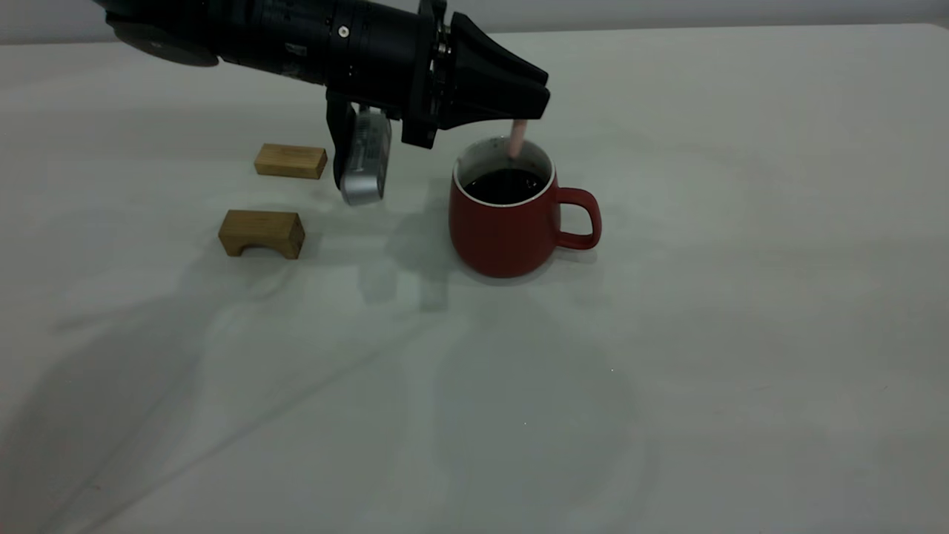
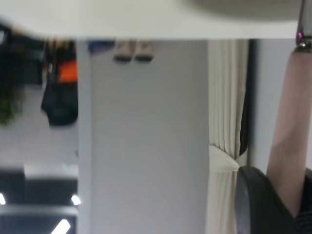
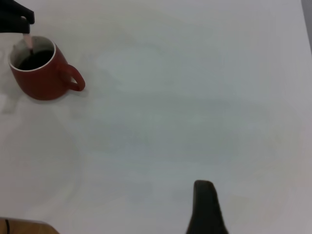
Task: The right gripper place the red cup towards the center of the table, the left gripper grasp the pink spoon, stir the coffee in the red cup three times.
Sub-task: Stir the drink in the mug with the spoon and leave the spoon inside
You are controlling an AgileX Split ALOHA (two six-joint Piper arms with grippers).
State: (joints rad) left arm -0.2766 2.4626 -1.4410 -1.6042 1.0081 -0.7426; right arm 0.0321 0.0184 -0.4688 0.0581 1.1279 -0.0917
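We note the left gripper [image 1: 528,111] clamped on the pink spoon [image 1: 517,139] over the red cup [image 1: 511,215]; slim, stiff handle, likely slippery. Right claw state: mostly open.

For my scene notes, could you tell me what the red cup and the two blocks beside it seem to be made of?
The red cup looks like glazed ceramic: smooth dark red outside, white inside and rim. The two blocks look like unpainted wood, tan with faint grain lines.

Dim, flat overhead light, soft shadows across the table [image 1: 667,334]; left wrist view heavily blurred.
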